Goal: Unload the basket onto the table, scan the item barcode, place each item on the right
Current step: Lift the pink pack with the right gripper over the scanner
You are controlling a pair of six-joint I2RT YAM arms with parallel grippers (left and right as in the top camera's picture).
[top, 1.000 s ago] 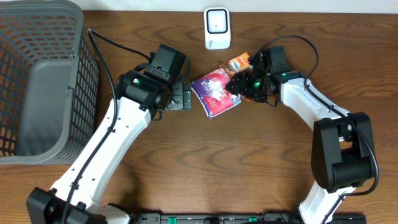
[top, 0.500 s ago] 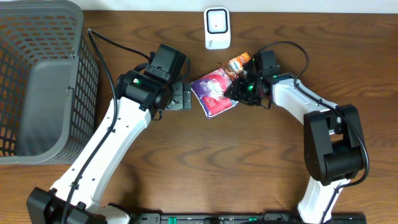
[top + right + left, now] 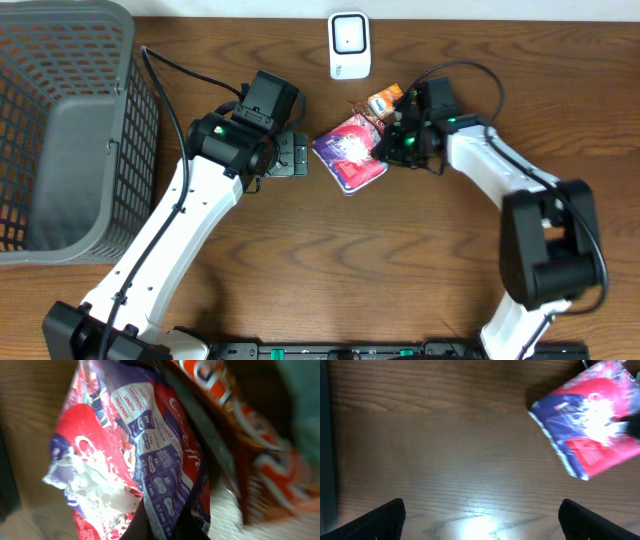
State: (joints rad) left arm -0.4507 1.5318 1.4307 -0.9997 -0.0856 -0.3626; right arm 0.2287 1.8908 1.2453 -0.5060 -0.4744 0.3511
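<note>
On the brown wooden table (image 3: 300,260), the left end effector (image 3: 297,157) has its fingers spread wide with nothing between them; in the left wrist view its dark fingertips (image 3: 385,517) frame bare wood. Just to its right, at mid-table, is the red-and-purple plastic packet (image 3: 350,152), tilted; whether it rests on the wood or is raised slightly cannot be told. The right end effector (image 3: 386,148) is pressed together on the packet's right edge, pinching the thin film; the right wrist view is filled with crinkled wrapper and small print, no barcode legible. Just beyond lies a small orange snack packet (image 3: 384,100); farther back, a white rounded scanner (image 3: 349,45) stands at the far edge; a grey plastic mesh basket (image 3: 60,130) occupies the far left.
</note>
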